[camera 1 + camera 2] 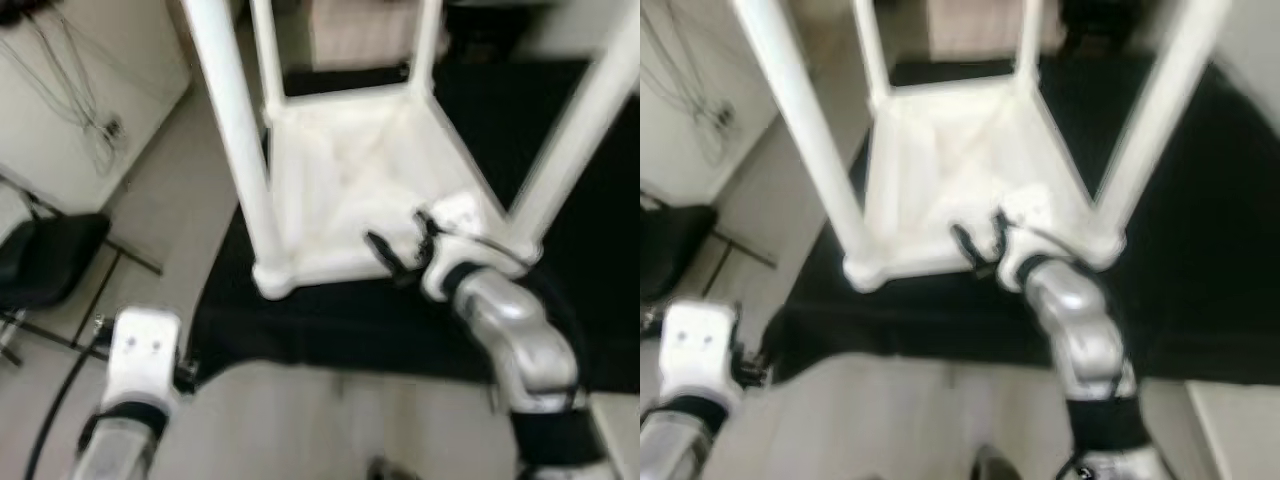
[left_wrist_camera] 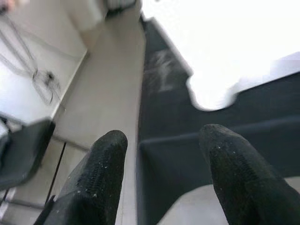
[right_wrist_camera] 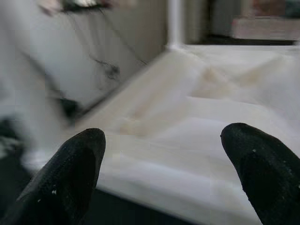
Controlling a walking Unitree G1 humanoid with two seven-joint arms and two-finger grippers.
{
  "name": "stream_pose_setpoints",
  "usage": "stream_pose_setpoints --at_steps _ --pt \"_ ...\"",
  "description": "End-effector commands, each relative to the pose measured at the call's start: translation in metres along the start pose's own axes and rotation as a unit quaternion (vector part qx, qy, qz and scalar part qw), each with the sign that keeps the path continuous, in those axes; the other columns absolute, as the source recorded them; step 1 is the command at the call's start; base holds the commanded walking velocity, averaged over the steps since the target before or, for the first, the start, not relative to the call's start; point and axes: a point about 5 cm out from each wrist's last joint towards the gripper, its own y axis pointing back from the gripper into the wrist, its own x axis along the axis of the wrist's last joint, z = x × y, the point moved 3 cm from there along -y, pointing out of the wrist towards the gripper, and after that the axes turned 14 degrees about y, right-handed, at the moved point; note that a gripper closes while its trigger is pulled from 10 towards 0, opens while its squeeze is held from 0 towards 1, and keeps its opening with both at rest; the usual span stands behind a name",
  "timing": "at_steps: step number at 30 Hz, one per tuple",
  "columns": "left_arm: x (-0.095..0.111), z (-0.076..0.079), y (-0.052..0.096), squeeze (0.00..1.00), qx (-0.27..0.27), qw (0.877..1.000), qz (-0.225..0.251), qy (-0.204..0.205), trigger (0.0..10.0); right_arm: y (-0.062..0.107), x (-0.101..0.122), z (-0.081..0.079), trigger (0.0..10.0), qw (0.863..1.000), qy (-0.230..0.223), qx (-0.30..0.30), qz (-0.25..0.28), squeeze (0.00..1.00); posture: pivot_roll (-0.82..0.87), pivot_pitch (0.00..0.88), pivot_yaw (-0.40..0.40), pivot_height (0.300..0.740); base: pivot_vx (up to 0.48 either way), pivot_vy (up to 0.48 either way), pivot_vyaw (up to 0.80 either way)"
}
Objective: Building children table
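1. The white children's table (image 1: 340, 170) lies upside down on a table covered with a black cloth, its top flat on the cloth and its four legs pointing up toward the camera; the near-left leg (image 1: 235, 130) and the near-right leg (image 1: 585, 130) frame the head view.
2. The right end effector (image 1: 400, 252) sits at the table's near edge, at about 5 o'clock from the middle of the underside, fingers spread apart with nothing between them.
3. The right wrist view looks over the pale underside, with both black fingertips (image 3: 77, 164) wide apart.
4. The right arm reaches forward from 5 o'clock, elbow bent, wrist nearly level over the frame.
5. The left end effector (image 2: 164, 178) hangs low at 7 o'clock, fingers apart and empty, aimed at the cloth's edge and the tile floor (image 1: 180, 180).
6. My read: legs look fitted, so this is the checking or righting stage. The next move calls for a firm hold on the near rail or a leg, probably with both arms.
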Motion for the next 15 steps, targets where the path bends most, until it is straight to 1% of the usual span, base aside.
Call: stream_pose_setpoints --at_steps 1,2,5,6,10,11,14,15 --pt "-0.004 0.004 0.000 0.00 -0.018 1.000 -0.007 -0.002 10.0 0.001 -0.008 -0.005 10.0 1.000 -0.007 0.004 -0.018 0.00 -0.03 0.167 0.123 0.740 0.000 0.000 -0.80" --pt "-0.004 0.004 0.000 0.00 -0.019 1.000 -0.007 -0.003 10.0 0.001 -0.008 -0.005 10.0 1.000 -0.006 0.004 -0.018 0.00 -0.03 0.167 0.123 0.740 0.000 0.000 -0.80" --pt "-0.004 0.004 -0.010 0.00 -0.024 1.000 0.000 -0.018 10.0 0.004 -0.012 -0.014 10.0 1.000 0.003 -0.002 -0.024 0.00 -0.04 0.162 0.124 0.740 0.000 0.000 -0.80" --pt "-0.004 0.004 -0.010 0.00 -0.024 1.000 0.000 -0.018 10.0 0.004 -0.012 -0.014 10.0 1.000 0.003 -0.002 -0.024 0.00 -0.04 0.162 0.124 0.740 0.000 0.000 -0.80" --pt "-0.003 0.001 -0.025 0.00 -0.015 0.999 0.011 -0.040 10.0 0.008 -0.018 -0.029 10.0 0.999 0.003 -0.012 -0.033 0.00 -0.06 0.155 0.127 0.740 0.000 0.000 -0.80" --pt "-0.003 0.001 -0.025 0.00 -0.015 0.999 0.011 -0.040 10.0 0.008 -0.018 -0.029 10.0 0.999 0.003 -0.012 -0.033 0.00 -0.06 0.155 0.127 0.740 0.000 0.000 -0.80" --pt "-0.007 0.002 -0.030 0.00 -0.021 0.999 0.009 -0.046 10.0 0.008 -0.023 -0.039 10.0 0.999 0.009 -0.016 -0.038 0.00 -0.06 0.150 0.126 0.740 0.000 0.000 -0.80" --pt "-0.007 0.002 -0.030 0.00 -0.021 0.999 0.009 -0.046 10.0 0.008 -0.023 -0.039 10.0 0.999 0.009 -0.016 -0.038 0.00 -0.06 0.150 0.126 0.740 0.000 0.000 -0.80"
